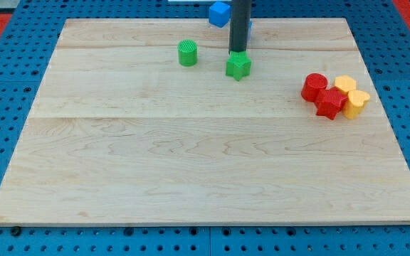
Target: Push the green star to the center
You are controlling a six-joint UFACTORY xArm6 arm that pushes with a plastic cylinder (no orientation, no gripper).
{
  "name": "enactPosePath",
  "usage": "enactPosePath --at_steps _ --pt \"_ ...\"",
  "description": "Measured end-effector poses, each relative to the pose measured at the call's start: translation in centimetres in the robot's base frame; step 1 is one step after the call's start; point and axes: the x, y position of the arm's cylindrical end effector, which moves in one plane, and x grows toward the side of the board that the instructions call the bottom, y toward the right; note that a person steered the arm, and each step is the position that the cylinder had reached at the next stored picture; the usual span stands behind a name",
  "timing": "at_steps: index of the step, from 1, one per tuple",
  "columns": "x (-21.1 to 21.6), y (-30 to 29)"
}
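The green star (238,66) lies on the wooden board (205,142) near the view's top, a little right of the middle. My tip (237,51) stands right at the star's top edge, touching or nearly touching it. The dark rod runs straight up out of the view. A green cylinder (187,53) stands to the star's left.
A blue cube (221,13) sits at the board's top edge just left of the rod. At the view's right lies a cluster: a red cylinder (314,87), a red star (329,102), a yellow block (345,84) and a yellow heart (356,102).
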Motion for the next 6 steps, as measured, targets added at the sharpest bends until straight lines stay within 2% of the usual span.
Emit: enactPosePath --at_steps 1,2,3,4,5,6 --pt "1.8 -2.2" --pt "1.4 -2.8" --pt "0.1 0.0" --pt "0.6 3.0" --pt "4.1 1.8" --pt "7.8 -2.4"
